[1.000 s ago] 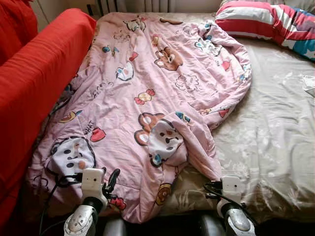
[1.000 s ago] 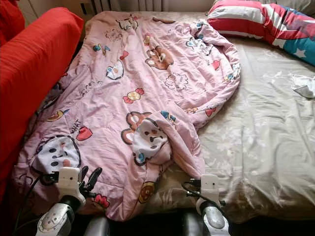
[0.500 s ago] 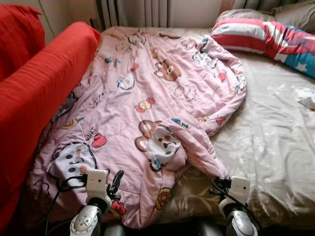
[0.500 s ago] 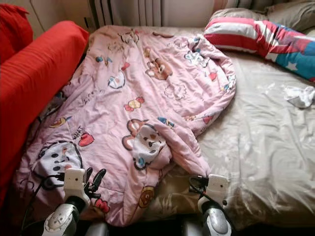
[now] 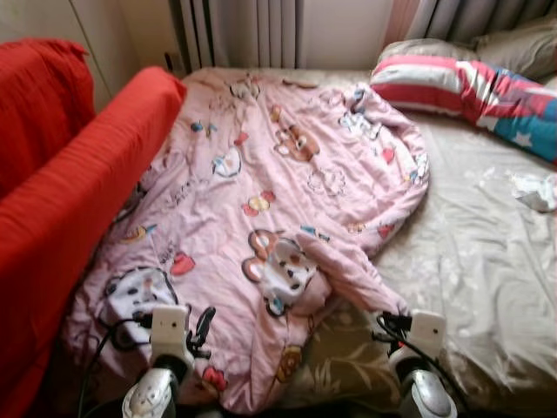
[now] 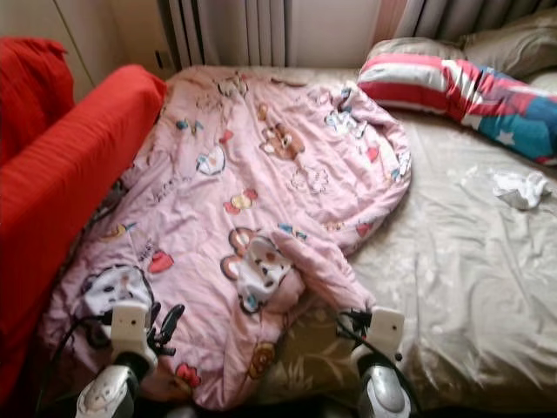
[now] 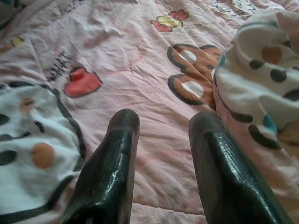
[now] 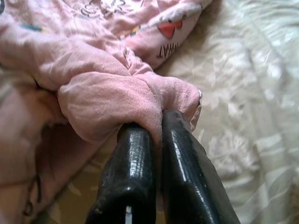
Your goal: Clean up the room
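Now | right pincer [image 8: 156,121] pinches crumpled pink quilt [image 5: 261,174] corner | left pincer [image 7: 161,126] spread above it

A pink quilt [image 5: 261,200] printed with cartoon bears, dogs and sweets lies spread and rumpled over the left half of the bed [image 5: 487,261], its left edge against the red sofa [image 5: 61,200]. A folded-over corner [image 8: 140,93] near the foot of the bed is pinched between the closed fingers of the right end effector [image 8: 156,123]. A small crumpled white cloth [image 6: 520,186] lies on the beige sheet near the striped pillow [image 5: 452,78].
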